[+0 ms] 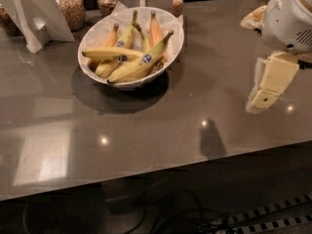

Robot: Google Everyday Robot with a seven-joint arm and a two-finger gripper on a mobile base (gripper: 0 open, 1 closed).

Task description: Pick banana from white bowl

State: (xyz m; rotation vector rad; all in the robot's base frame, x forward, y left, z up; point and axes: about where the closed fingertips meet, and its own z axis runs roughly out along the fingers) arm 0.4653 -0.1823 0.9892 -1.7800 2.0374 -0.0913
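Observation:
The white bowl [168, 24], wide and shallow with a crinkled wall, stands on the dark grey counter [146, 126] at the back, left of centre. It holds several yellow bananas [131, 65], some with blue stickers, stems pointing to the back right. My gripper [265, 94], cream-coloured under a white wrist housing [287, 16], hangs above the counter at the right edge. It is well to the right of the bowl and apart from it, and holds nothing.
White folded cards [34, 18] stand at the back left. Jars of nuts or grains [70, 6] line the back edge behind the bowl. My gripper's other finger shows at the right behind the wrist housing. Cables lie on the floor below the counter's front edge.

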